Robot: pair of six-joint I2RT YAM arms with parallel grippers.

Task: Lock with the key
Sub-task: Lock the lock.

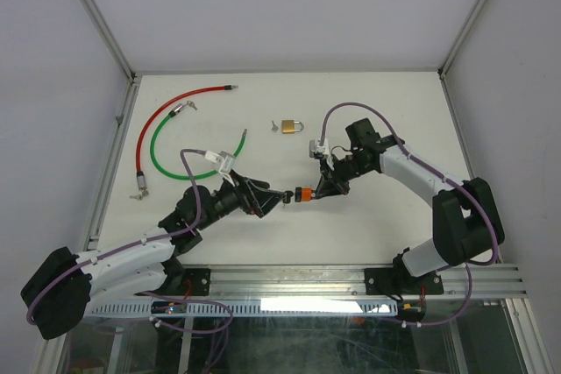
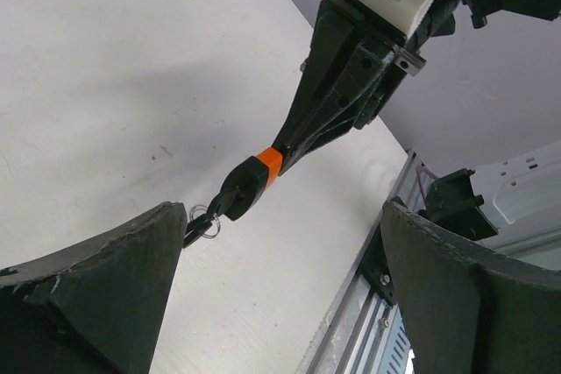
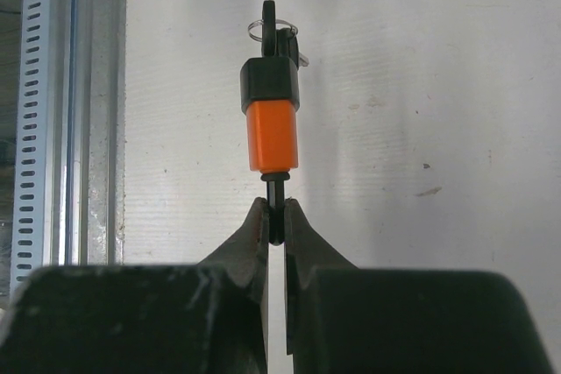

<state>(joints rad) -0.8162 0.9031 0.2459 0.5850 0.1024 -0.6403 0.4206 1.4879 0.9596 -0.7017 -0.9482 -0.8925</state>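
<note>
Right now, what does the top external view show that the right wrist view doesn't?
Only top external: the brass padlock, the red cable and green cable far left, and the open left end effector facing the orange lock. Only right wrist: the right end effector seen close, shut on the lock's black stem. Both: the orange lock with the key at its black end.
</note>
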